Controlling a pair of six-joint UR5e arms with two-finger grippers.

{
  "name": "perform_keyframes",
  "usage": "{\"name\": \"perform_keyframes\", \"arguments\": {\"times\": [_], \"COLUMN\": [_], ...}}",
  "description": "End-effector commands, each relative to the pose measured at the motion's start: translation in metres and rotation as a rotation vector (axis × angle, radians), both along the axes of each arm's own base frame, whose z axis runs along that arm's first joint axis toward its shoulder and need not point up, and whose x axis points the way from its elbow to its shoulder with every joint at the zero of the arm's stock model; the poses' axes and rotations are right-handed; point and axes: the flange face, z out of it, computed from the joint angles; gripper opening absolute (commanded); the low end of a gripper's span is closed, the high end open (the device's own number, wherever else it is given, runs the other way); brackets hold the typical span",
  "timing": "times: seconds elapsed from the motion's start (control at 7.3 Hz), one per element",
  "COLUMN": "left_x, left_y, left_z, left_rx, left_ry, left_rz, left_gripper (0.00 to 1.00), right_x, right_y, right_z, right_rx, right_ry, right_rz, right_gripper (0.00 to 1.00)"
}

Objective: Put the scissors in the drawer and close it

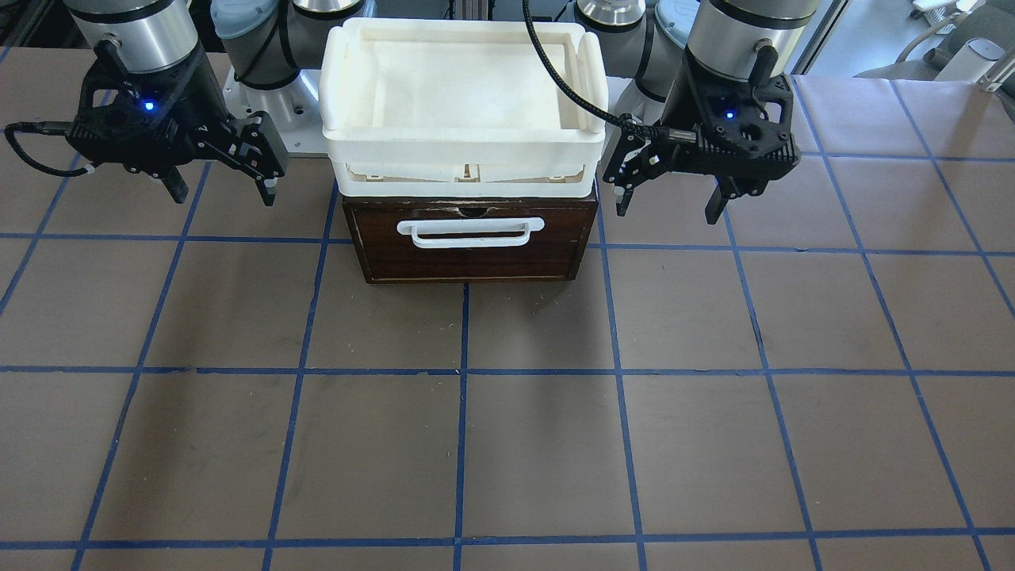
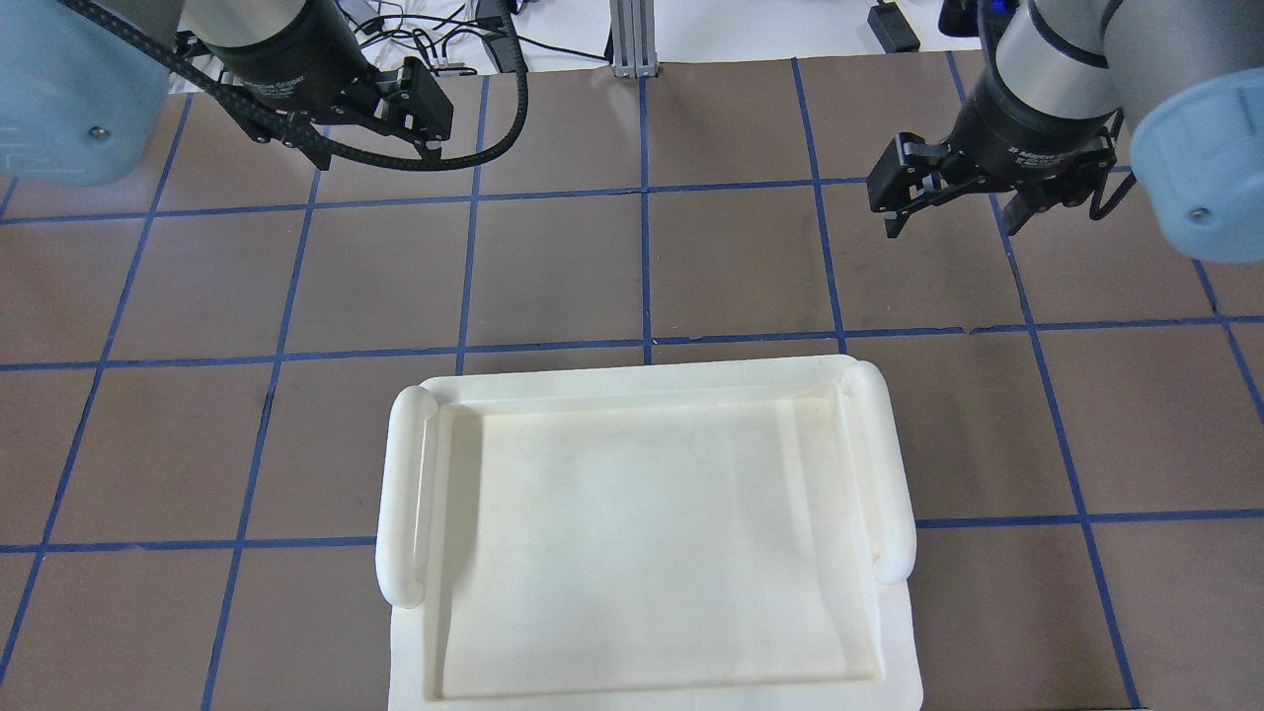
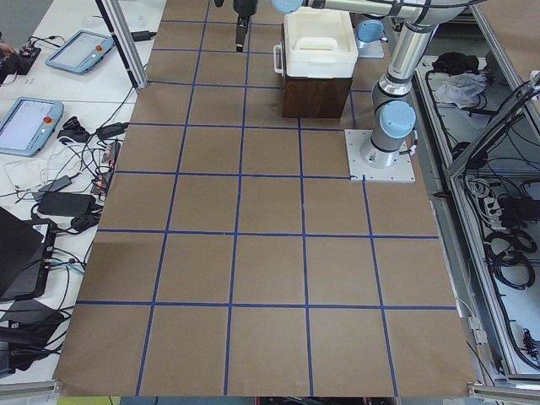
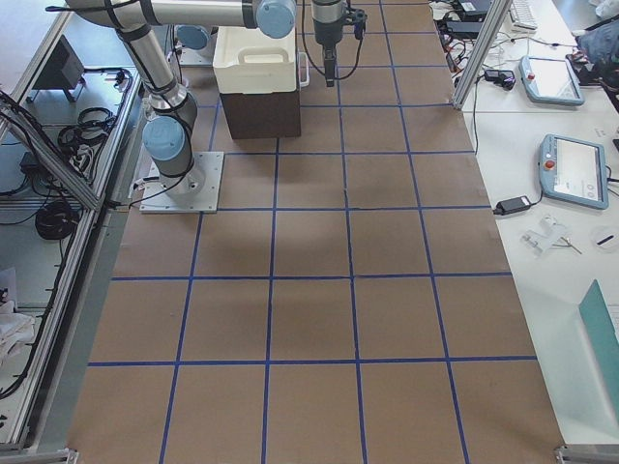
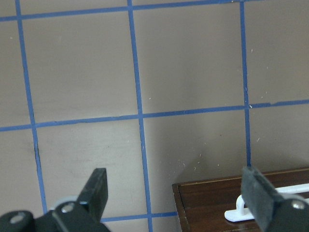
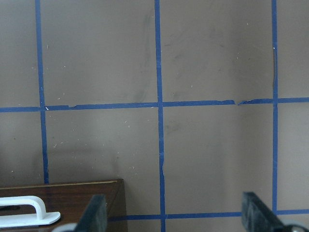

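Silver metal arm tubes meet pale blue-grey rounded joint caps [image 2: 1195,168]. The matte black left gripper [image 1: 668,206] and matching black right gripper [image 1: 223,193] each show a small blue light [image 1: 729,115]. A ribbed black cable [image 2: 464,155] trails along the left arm.

- The drawer [image 1: 472,258] is shut, its front flush in the dark box.
- Its white handle [image 1: 472,232] stands out from the front, unblocked.
- A white tray [image 1: 464,95] covers the box's top and overhangs both sides.
- The left gripper [image 1: 670,205] and right gripper [image 1: 222,189] flank the box, apart from it, jaws spread.
- Bare table [image 1: 507,444] lies before the drawer and to both sides.
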Motion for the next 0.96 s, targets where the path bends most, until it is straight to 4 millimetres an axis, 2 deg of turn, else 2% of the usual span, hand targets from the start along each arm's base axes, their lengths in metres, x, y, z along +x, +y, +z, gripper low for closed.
{"name": "perform_keyframes", "arguments": {"times": [0.0,0.82], "left_x": [0.0077,0.0057], "left_y": [0.005,0.0008], "left_z": [0.0071,0.0024], "left_rx": [0.062,0.072], "left_ry": [-0.045,-0.044], "left_rz": [0.01,0.006], "left_gripper": [1.0,1.0], "right_x": [-0.0006,-0.0017], "right_y": [-0.0001,0.0073], "right_z": [0.0006,0.0059], "right_rx": [0.001,-0.009], "right_ry": [-0.001,0.01], "right_rz": [0.0,-0.018], "right_gripper": [1.0,1.0]}}
